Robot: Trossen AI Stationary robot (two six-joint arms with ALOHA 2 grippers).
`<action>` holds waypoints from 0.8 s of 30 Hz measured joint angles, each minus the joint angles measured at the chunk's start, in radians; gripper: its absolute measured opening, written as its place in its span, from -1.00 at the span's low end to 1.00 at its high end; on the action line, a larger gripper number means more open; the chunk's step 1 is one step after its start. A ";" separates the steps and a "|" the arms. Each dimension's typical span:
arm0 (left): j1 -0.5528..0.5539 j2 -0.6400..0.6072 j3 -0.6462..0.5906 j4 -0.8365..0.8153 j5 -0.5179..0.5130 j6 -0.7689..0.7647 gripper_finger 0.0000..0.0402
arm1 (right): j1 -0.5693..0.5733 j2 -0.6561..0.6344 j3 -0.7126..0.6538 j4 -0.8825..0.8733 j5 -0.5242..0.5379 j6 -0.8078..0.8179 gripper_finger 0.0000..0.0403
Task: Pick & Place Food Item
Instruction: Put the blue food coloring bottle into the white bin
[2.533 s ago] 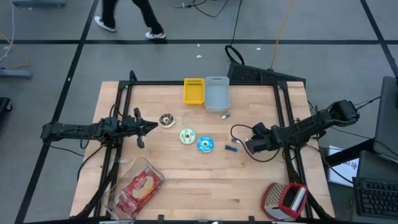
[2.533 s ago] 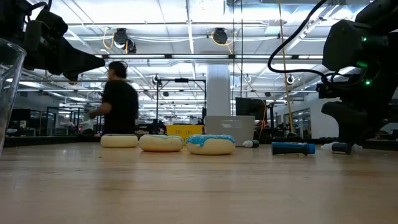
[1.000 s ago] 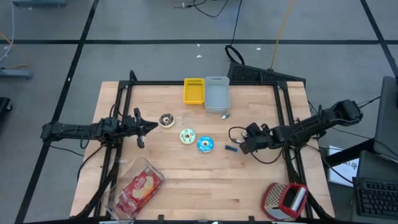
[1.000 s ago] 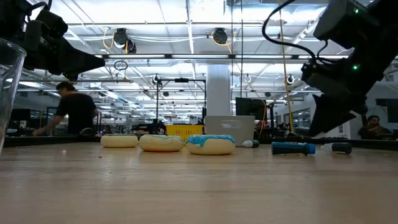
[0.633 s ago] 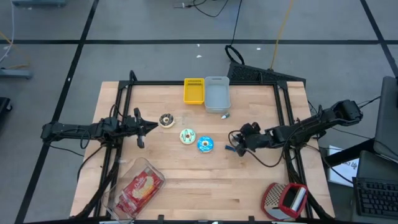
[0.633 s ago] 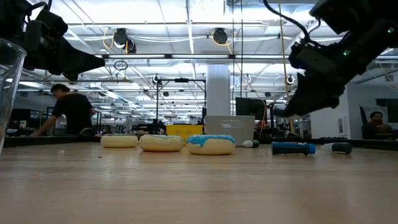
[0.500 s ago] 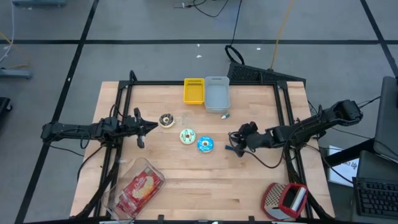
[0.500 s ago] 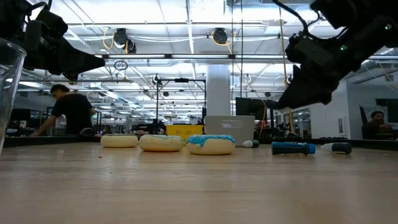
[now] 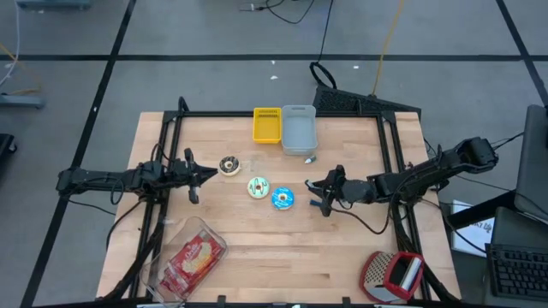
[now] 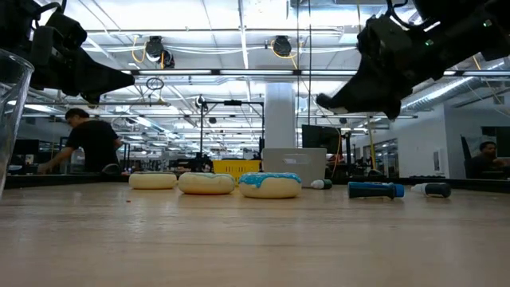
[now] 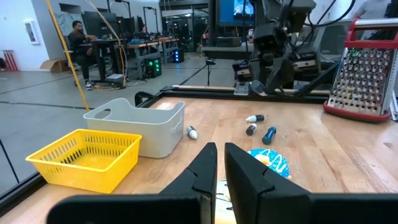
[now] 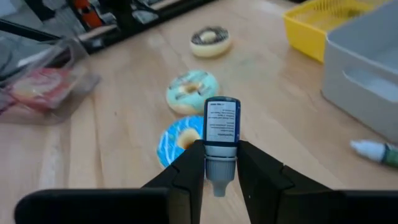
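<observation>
Blue-iced ring doughnut (image 9: 282, 198) lies on the wooden tabletop (image 9: 257, 248) just beside the right pincer (image 9: 318, 197), clenched on a small grey-capped tube (image 12: 221, 135); the closed left pincer (image 9: 195, 177) waits farther off.

Two slim black jointed arms trail looping black cables (image 9: 370, 224).

Bright, even overhead light; ceiling lamps (image 10: 275, 45) glare in the low view; soft shadows on the worktop (image 9: 257, 248); wrist-view foregrounds blur.
</observation>
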 joint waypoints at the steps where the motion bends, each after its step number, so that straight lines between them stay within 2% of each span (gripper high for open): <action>1: 0.000 0.000 0.000 0.000 0.000 0.000 -0.85 | 0.000 0.010 0.000 0.028 0.000 -0.011 -0.63; 16: 0.000 0.000 0.000 0.000 0.000 0.000 -0.85 | -0.008 0.140 0.000 0.338 -0.001 -0.138 -0.61; 24: 0.000 0.000 0.000 0.000 0.000 0.000 -0.85 | -0.041 0.180 0.000 0.398 -0.001 -0.133 -0.62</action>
